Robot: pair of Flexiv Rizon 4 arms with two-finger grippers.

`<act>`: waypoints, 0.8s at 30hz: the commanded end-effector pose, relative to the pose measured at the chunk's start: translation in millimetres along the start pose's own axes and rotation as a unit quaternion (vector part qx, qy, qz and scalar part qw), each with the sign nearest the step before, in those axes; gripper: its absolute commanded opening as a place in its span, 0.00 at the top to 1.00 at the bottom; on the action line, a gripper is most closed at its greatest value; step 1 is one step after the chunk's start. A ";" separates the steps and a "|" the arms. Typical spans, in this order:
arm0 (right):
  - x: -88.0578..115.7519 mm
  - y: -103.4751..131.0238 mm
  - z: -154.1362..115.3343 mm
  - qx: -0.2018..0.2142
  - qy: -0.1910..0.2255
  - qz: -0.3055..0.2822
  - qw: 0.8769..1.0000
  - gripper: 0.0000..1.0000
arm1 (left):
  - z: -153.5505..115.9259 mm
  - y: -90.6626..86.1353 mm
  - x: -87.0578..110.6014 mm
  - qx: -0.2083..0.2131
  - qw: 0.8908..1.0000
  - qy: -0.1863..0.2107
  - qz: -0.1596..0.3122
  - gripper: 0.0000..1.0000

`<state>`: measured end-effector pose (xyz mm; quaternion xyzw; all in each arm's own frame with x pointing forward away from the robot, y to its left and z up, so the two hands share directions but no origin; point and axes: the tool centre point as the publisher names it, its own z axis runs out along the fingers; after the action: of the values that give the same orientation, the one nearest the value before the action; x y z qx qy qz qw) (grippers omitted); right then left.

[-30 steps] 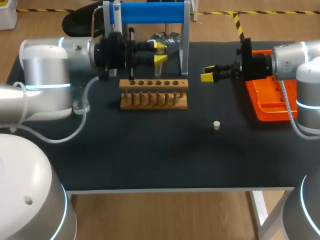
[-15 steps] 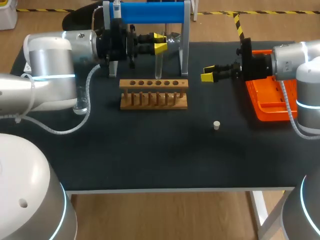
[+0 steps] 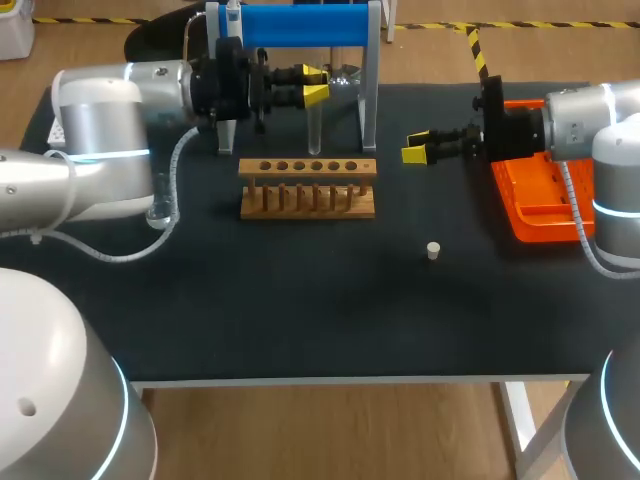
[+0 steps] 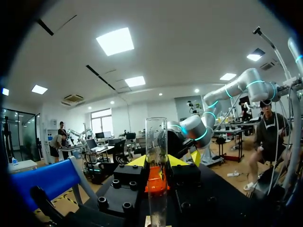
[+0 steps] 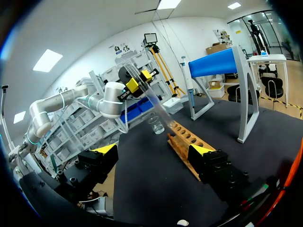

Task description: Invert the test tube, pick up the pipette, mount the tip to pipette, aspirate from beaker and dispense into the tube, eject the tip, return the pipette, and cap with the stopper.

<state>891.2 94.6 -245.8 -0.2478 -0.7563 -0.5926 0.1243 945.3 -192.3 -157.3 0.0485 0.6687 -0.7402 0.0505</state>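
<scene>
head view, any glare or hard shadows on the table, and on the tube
Head view: the table is matte, with no glare and no hard shadows; the tube barely shows. Left wrist view: bright ceiling panels overhead, and the tube's glass catches pale highlights.

There is one test tube [image 4: 156,142], one pipette [image 3: 232,20], one beaker [image 5: 155,126] and one white stopper [image 3: 433,250]. One wooden rack [image 3: 308,192], one blue stand [image 3: 300,25] and one orange tray [image 3: 535,215] stand on the table. The grippers number two: the left gripper [image 3: 316,85] and the right gripper [image 3: 417,146].
</scene>
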 end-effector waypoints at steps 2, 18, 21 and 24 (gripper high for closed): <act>0.4 -0.4 -0.5 0.000 0.000 0.000 1.000 0.00 | 0.1 0.7 -2.3 0.000 1.000 0.003 -0.001 1.00; -8.3 -12.3 28.9 0.056 -0.081 -0.122 0.988 0.00 | 0.1 0.7 -2.3 0.000 1.000 0.003 -0.001 1.00; -12.0 -15.6 39.9 0.061 -0.096 -0.127 0.985 0.00 | 0.1 0.7 -2.3 0.000 1.000 0.003 -0.001 1.00; -16.7 -19.4 49.2 0.070 -0.118 -0.136 0.981 0.00 | 0.1 0.7 -2.3 0.000 1.000 0.003 -0.001 1.00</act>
<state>898.6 121.9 -276.6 -0.1894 -0.8305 -0.5237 -0.0150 945.9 -192.6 -157.7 0.0498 0.6684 -0.7405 0.0493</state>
